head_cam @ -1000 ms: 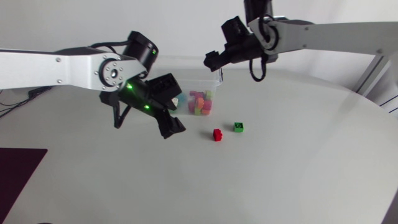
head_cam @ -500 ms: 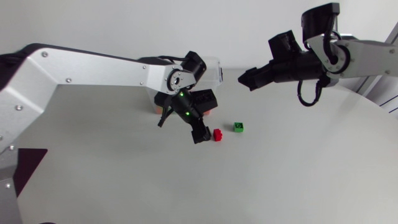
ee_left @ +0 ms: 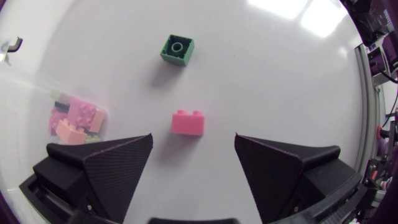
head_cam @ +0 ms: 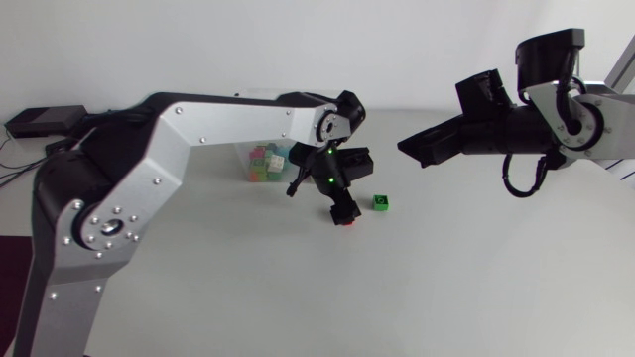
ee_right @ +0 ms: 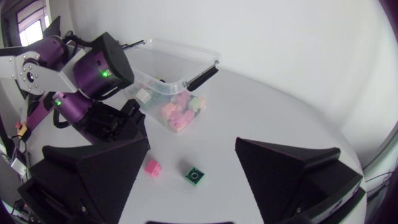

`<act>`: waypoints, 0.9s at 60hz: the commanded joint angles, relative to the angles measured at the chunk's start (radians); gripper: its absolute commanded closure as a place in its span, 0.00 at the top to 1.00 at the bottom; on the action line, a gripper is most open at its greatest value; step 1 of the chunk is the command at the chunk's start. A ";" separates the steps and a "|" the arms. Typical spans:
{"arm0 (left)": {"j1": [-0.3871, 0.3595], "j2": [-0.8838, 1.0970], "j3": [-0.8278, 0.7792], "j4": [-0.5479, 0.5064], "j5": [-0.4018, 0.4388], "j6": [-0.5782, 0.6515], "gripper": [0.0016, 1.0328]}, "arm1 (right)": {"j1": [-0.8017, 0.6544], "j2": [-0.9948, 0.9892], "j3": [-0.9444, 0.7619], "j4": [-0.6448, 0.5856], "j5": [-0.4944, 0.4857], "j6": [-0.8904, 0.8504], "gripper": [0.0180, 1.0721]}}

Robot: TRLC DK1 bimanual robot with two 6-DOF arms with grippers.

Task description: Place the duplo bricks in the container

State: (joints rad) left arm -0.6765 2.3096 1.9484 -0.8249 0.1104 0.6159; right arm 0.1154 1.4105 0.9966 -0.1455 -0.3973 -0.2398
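Red duplo brick (ee_left: 188,122) beneath the downward-pointing left tool (head_cam: 343,208), fingers spread, arm outstretched

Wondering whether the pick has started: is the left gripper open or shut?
Open. The left gripper shows its fingers wide apart in its wrist view; the red duplo brick lies just ahead, untouched.

Smooth, faintly glossy table (head_cam: 446,288); clear plastic container (ee_right: 177,48); shiny plastic bricks (ee_left: 188,122); matt, fine-textured left claw (ee_left: 193,140).
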 commanded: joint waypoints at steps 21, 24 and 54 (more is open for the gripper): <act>-0.014 0.169 0.207 -0.115 -0.054 -0.056 0.75 | -0.028 -0.102 -0.082 -0.006 -0.038 -0.026 0.96; -0.015 0.180 0.222 -0.128 -0.055 -0.058 0.75 | -0.031 -0.105 -0.085 -0.006 -0.041 -0.026 0.96; -0.023 0.255 0.317 -0.174 -0.072 -0.067 0.53 | -0.042 -0.114 -0.108 -0.006 -0.049 -0.038 0.96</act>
State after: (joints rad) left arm -0.6907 2.5278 2.2219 -0.9768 0.0452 0.5682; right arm 0.0822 1.3079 0.9203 -0.1524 -0.4419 -0.2623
